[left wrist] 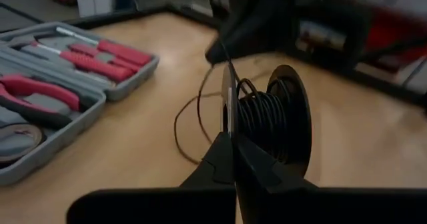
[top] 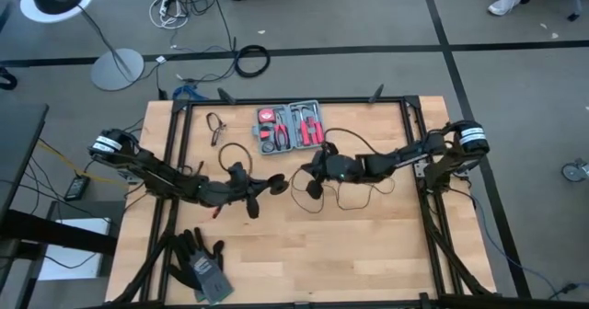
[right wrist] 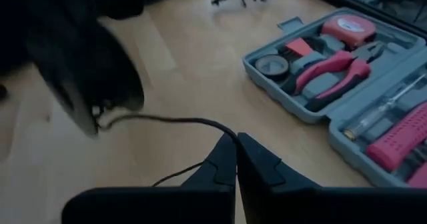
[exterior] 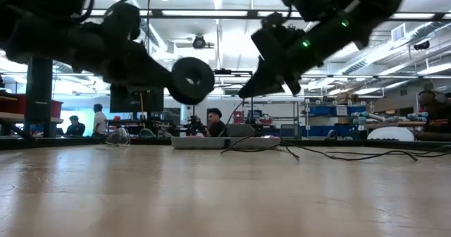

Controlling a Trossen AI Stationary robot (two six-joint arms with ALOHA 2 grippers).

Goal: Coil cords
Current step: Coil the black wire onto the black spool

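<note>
The cord is a thin black wire partly wound on a small round black spool [left wrist: 273, 121], which my left gripper [left wrist: 230, 144] holds shut above the table's middle [top: 273, 184]. The spool shows as a black disc in the low view [exterior: 192, 80], clear of the table. My right gripper [right wrist: 235, 151] is shut on the wire a short way from the spool, just right of it [top: 313, 173]. The rest of the wire lies in slack loops on the table [top: 354, 194], near the open grey tool kit [top: 290, 127]. My left gripper pinches the spool's near flange at its rim [left wrist: 227, 111] between its two fingers. The spool is lifted clear of the table, with its flat sides upright and wire wound in its groove [left wrist: 260, 124]. My right gripper pinches the wire [right wrist: 223, 127] between its fingertips, the fingers lying across it. From the fingers the wire runs in a shallow arc to the spool [right wrist: 90, 84], off the table. A second strand [right wrist: 177, 174] drops away below the fingers.
The open grey tool case with red-handled tools [right wrist: 347, 71] stands at the far middle. A small dark wire object [top: 216, 127] lies far left. Grey gloves [top: 204, 268] lie near the front left. Bare wood [top: 350, 254] stretches toward the front right.
</note>
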